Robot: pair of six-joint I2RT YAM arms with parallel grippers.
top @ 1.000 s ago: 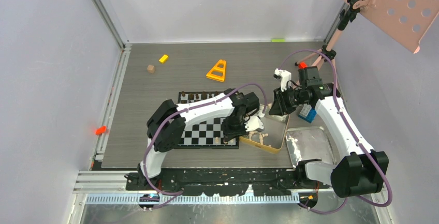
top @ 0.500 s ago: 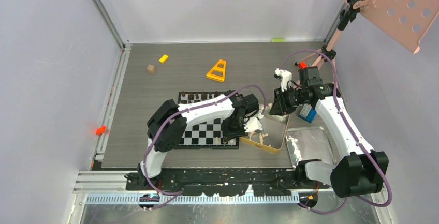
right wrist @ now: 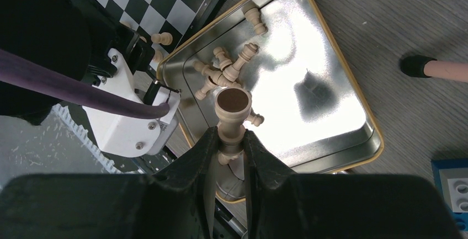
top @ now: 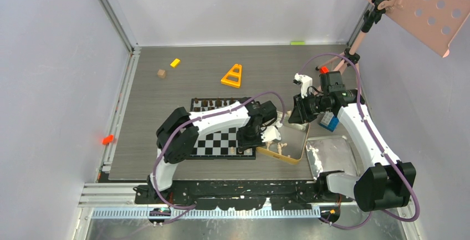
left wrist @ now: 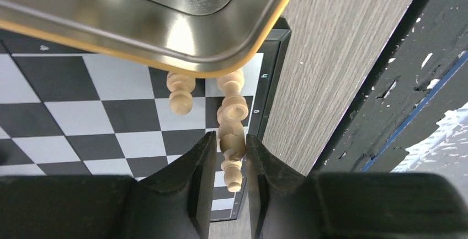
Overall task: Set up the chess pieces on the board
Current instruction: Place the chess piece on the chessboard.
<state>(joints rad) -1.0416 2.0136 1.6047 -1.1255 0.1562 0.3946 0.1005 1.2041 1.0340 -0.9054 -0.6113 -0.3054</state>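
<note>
The board (top: 213,140) lies in front of the left arm, with dark chess pieces (top: 213,103) along its far row. My left gripper (top: 248,140) hangs low over the board's right edge. In the left wrist view this gripper (left wrist: 230,138) is opening around a pale chess piece (left wrist: 232,142), with other pale pieces (left wrist: 180,93) standing close by on the board (left wrist: 83,123). My right gripper (right wrist: 228,139) is shut on a pale piece (right wrist: 233,102), base towards the camera, above the gold tin (right wrist: 353,90). Several pale pieces (right wrist: 226,70) lie in that tin. In the top view the right gripper (top: 292,119) is over the tin's far end.
The gold tin (top: 296,154) stands beside the board's right side and its rim (left wrist: 165,57) is below the left gripper's body. A silver tray (top: 332,157) and blue brick (top: 329,121) sit right of it. Farther back are a yellow triangle (top: 232,76), a brown cube (top: 161,73) and a yellow block (top: 175,62).
The left arm's elbow has shifted very slightly. The right arm and the piece it holds have stayed where they were.
</note>
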